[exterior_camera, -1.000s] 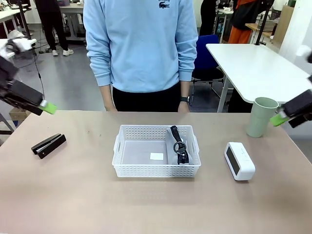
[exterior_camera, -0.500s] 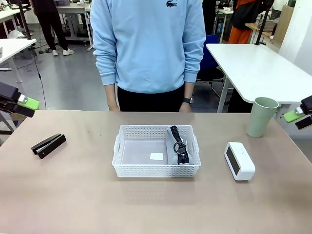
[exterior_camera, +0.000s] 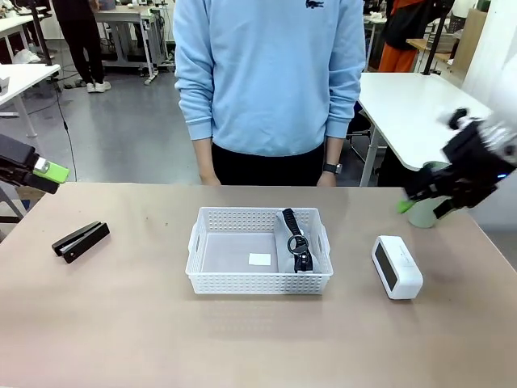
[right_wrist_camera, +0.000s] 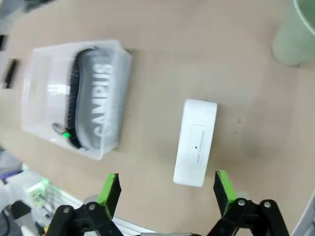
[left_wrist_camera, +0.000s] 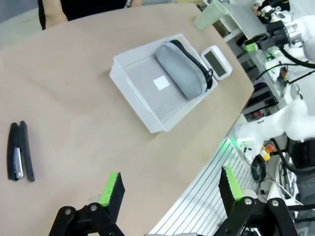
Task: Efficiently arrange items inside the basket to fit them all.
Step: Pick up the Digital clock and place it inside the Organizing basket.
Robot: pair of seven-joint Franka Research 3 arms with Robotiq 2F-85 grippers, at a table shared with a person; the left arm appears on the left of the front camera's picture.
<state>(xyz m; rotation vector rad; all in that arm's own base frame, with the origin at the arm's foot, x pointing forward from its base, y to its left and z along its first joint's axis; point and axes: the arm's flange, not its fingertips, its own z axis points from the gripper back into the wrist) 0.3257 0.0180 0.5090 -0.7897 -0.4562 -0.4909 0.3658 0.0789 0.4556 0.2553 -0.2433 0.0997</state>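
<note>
The white basket (exterior_camera: pixel 258 282) sits mid-table with the grey zip pouch (exterior_camera: pixel 296 238) lying along its right side. Left of it lies the black stapler (exterior_camera: pixel 81 240); to its right lies the white box (exterior_camera: pixel 397 267). The pale green cup (exterior_camera: pixel 426 214) stands farther right, partly hidden by my blurred right gripper (exterior_camera: pixel 414 202). That gripper (right_wrist_camera: pixel 165 189) is open, high over the box (right_wrist_camera: pixel 197 142), pouch (right_wrist_camera: pixel 96 98) and cup (right_wrist_camera: pixel 298 34). My left gripper (exterior_camera: pixel 44 171) hangs at the table's left edge, open (left_wrist_camera: pixel 171 187), above the stapler (left_wrist_camera: pixel 19 157) and basket (left_wrist_camera: pixel 138 105).
A person in a light blue sweatshirt (exterior_camera: pixel 271 73) stands at the far edge, hands down behind the table (exterior_camera: pixel 121 323). A small white label (exterior_camera: pixel 259 259) lies on the basket floor. Another white table (exterior_camera: pixel 420 105) stands at the back right.
My right arm has swung in from the right edge and now sits in front of the cup. My left gripper has barely moved. The person has stepped slightly to the right.
</note>
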